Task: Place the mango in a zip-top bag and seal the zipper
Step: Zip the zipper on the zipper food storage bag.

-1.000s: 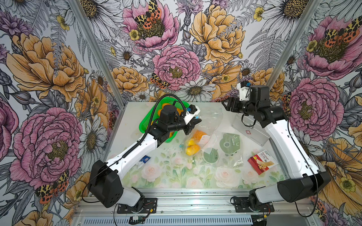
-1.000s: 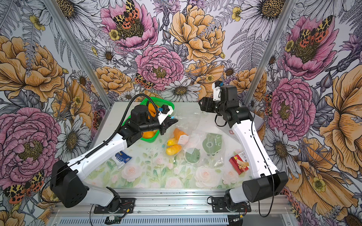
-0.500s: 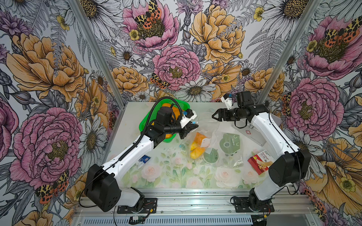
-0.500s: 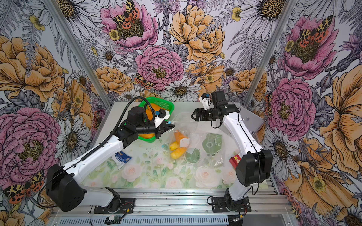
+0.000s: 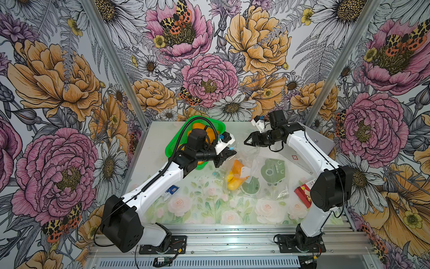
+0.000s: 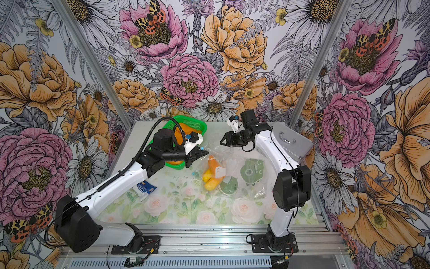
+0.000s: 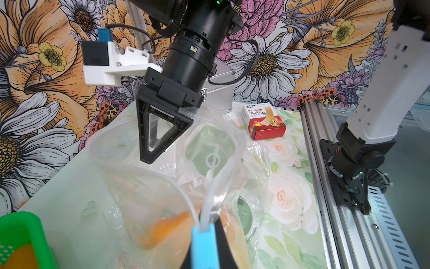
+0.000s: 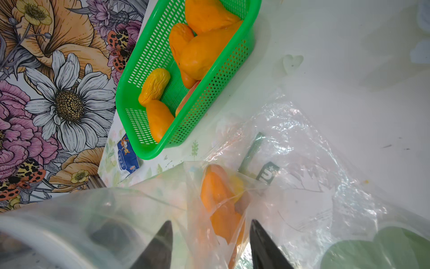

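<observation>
Gripping the rim of the zip-top bag (image 5: 253, 160) with my closed left hand (image 5: 232, 154) just beside the green basket (image 5: 171, 149) to hold its mouth up, I poise my right hand (image 5: 246, 142) open around the rim farther from that basket, the mango (image 5: 235, 177) already lying inside.

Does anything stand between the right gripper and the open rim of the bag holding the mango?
Nothing visible does. The right gripper, jaws open, straddles the film of the zip-top bag at its mouth; the mango lies deeper inside. The left gripper is shut on the rim at the blue slider.
</observation>
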`<state>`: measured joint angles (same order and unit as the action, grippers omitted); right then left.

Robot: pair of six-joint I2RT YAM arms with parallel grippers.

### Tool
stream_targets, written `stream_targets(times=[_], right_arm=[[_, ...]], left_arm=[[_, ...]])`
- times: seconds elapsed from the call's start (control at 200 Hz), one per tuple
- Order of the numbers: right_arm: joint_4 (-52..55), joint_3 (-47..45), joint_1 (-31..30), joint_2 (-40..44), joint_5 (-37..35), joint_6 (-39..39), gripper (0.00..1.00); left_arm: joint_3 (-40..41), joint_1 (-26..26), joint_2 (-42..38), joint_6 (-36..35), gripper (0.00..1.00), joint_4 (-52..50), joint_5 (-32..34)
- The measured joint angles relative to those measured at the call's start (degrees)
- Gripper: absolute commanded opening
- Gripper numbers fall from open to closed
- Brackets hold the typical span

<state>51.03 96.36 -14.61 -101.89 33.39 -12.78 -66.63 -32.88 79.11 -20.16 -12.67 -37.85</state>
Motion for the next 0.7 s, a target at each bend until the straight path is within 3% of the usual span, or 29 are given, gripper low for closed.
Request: stream_targets(times=[0.09,0.255,0.701], right_arm=[[0.1,0.0,0.0,0.2,-1.6,-0.8,0.00],[0.6,0.0,0.0,3.0,-6.3,-2.6,0.00],[1.1,-4.3,-1.7,20.3,-22.9,-9.0,0.00]], left_arm=[[0.1,0.0,0.0,0.0,0.00,0.0,0.5],[0.8,0.1,-0.4,0.0,0.00,0.1,1.6],[1.4,4.3,-1.4,-0.4,0.00,3.4,1.5]])
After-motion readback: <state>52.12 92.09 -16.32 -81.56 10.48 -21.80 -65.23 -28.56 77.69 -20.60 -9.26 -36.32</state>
